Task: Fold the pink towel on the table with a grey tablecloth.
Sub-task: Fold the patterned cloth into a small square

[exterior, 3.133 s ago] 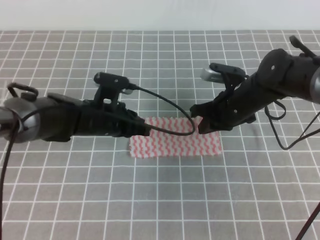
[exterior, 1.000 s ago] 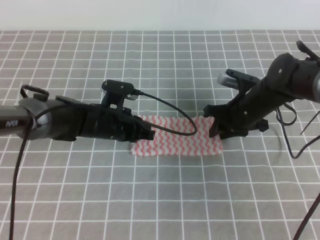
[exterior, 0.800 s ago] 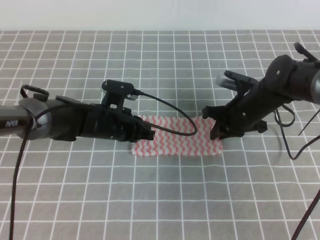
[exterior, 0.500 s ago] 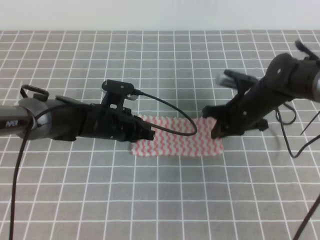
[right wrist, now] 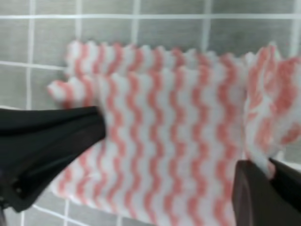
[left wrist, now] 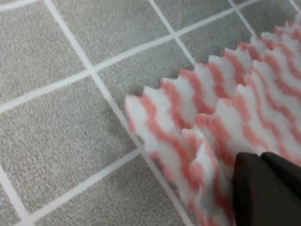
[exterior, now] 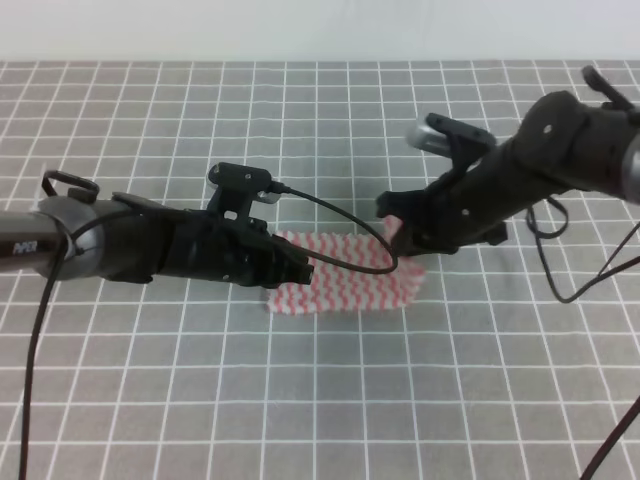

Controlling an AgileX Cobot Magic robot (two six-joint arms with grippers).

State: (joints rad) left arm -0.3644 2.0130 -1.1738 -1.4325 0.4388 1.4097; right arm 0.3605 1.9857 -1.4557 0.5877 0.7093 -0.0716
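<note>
The pink towel [exterior: 340,285] lies as a folded strip on the table with a grey tablecloth [exterior: 320,400]. My left gripper [exterior: 303,272] is shut on the towel's left end and holds it low on the cloth. In the left wrist view its tips [left wrist: 258,157] sit on the puckered layers of the towel [left wrist: 188,103]. My right gripper [exterior: 398,232] is shut on the towel's right end and holds it lifted, curled over toward the left. In the right wrist view its tips [right wrist: 268,167] pinch the raised edge of the towel [right wrist: 164,132].
A black cable [exterior: 350,225] from the left wrist camera loops over the towel's middle. Thin cables hang from the right arm [exterior: 560,270]. The gridded cloth ends at a pale wall [exterior: 320,30] at the back.
My right gripper has lifted the towel's right end and carried it left, so the strip on the table looks shorter. The left gripper has stayed in place on the left end.
</note>
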